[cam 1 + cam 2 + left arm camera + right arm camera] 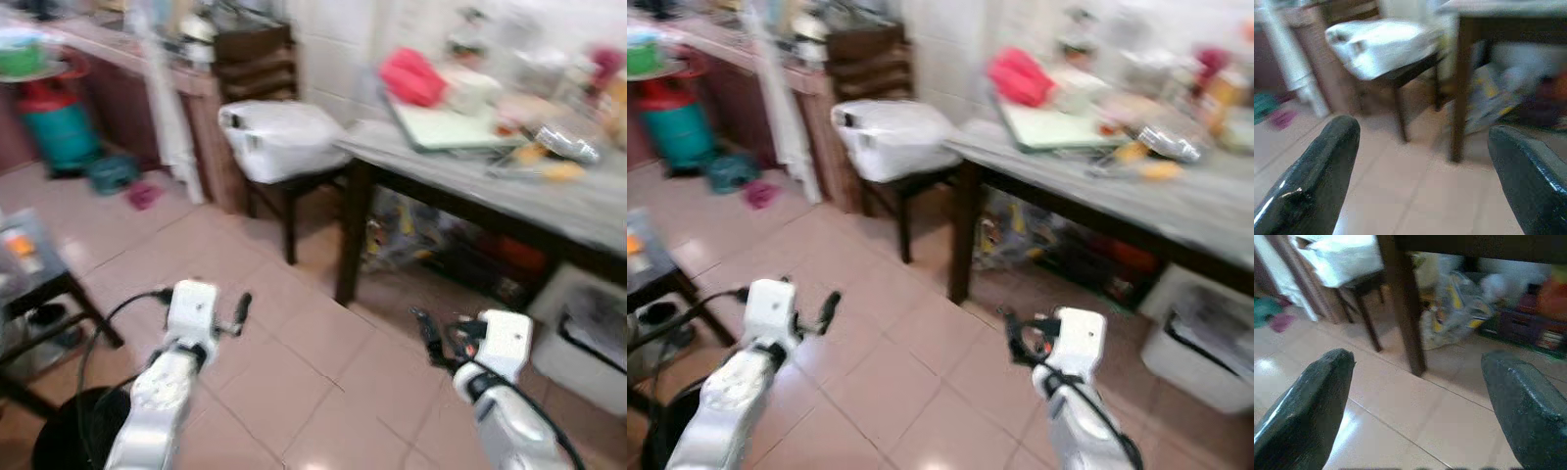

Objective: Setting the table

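So far nothing is set: your left gripper (1422, 161) and right gripper (1415, 401) are both wide open and empty, well apart from the cluttered table (549, 201).

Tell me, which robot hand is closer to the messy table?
Probably the right hand. It hangs open near the table leg, on the table's side. The left hand, also open, is farther off, over bare floor, nearer the chair with the white bag.
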`<state>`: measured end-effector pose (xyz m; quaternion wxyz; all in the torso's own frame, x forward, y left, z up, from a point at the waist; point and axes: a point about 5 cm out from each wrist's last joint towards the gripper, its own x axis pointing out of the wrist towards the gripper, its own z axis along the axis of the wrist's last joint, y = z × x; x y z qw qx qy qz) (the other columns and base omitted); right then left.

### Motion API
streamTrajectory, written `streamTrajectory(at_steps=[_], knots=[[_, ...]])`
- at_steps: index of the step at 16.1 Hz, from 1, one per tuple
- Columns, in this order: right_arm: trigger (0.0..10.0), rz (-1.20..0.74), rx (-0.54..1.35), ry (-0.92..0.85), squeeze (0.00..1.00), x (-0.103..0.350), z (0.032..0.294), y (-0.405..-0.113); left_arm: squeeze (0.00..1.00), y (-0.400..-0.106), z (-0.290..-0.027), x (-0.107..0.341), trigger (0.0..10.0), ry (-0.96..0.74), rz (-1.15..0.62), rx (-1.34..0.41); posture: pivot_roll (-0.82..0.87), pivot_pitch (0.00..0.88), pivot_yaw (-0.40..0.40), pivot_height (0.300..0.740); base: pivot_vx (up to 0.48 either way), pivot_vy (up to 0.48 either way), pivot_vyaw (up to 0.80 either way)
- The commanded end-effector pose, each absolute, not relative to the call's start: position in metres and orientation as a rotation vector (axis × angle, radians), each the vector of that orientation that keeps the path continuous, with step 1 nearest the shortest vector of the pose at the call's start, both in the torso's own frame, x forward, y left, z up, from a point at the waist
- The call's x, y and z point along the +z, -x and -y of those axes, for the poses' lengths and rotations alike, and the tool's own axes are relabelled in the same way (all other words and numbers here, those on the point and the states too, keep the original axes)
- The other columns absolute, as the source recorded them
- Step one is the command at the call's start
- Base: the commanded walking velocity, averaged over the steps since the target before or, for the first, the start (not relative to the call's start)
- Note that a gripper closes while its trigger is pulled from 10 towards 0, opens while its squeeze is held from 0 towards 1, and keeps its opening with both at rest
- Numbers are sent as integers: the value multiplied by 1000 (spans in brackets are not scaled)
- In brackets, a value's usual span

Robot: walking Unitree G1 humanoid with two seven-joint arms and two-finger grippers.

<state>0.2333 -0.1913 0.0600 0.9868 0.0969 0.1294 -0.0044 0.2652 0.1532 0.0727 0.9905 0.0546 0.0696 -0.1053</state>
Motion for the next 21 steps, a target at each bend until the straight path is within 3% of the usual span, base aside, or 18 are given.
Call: streamTrajectory(at_steps=[1, 15, 21], knots=[[10000, -242, -1, -197, 0, 64, 188, -237, 0, -265, -158, 72, 10000, -133, -138, -204, -35, 0, -3, 740, 0, 0, -769], [10000, -233, -5, -192, 0, 66, 189, -238, 0, -271, -157, 74, 10000, -60, -146, -179, -44, 0, -1, 740, 0, 0, -752], [10000, -222, -7, -187, 0, 68, 188, -241, 0, -274, -156, 75, 10000, -74, -145, -186, -43, 0, 6, 740, 0, 0, 0]])
